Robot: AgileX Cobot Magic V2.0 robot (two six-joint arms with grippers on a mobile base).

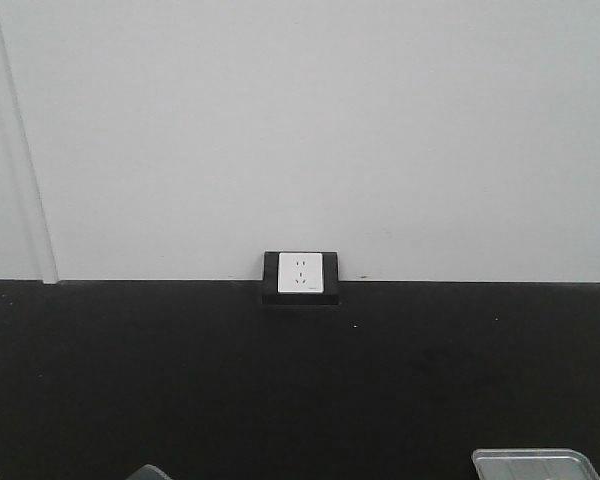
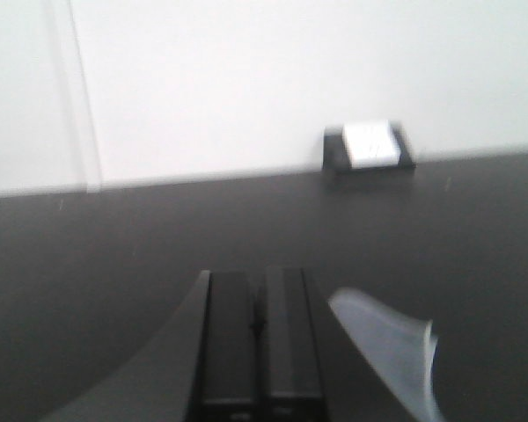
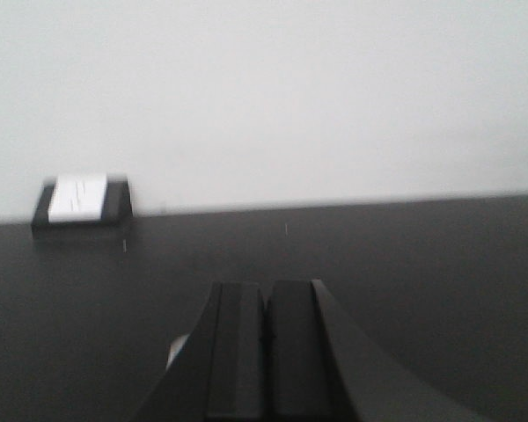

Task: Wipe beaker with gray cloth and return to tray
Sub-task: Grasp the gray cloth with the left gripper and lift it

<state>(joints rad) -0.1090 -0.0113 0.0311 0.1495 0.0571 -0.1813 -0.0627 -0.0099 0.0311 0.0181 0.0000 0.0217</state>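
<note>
Only the far edge of the silver-gray tray (image 1: 535, 462) shows, at the bottom right of the front view on the black table. The beaker is out of view. A dark gray corner (image 1: 150, 472) pokes up at the bottom left; I cannot tell whether it is the gray cloth. In the left wrist view my left gripper (image 2: 260, 290) is shut with nothing between its fingers, low over the table. A pale blurred shape (image 2: 383, 347), probably the gray cloth, lies just right of it. My right gripper (image 3: 266, 294) is shut and empty, also low over the table.
The black table (image 1: 300, 380) runs back to a white wall. A white socket in a black frame (image 1: 300, 277) sits at the wall's foot and also shows in both wrist views, socket (image 2: 370, 145) and socket (image 3: 79, 200). A small pale bit (image 3: 178, 352) peeks out left of the right gripper.
</note>
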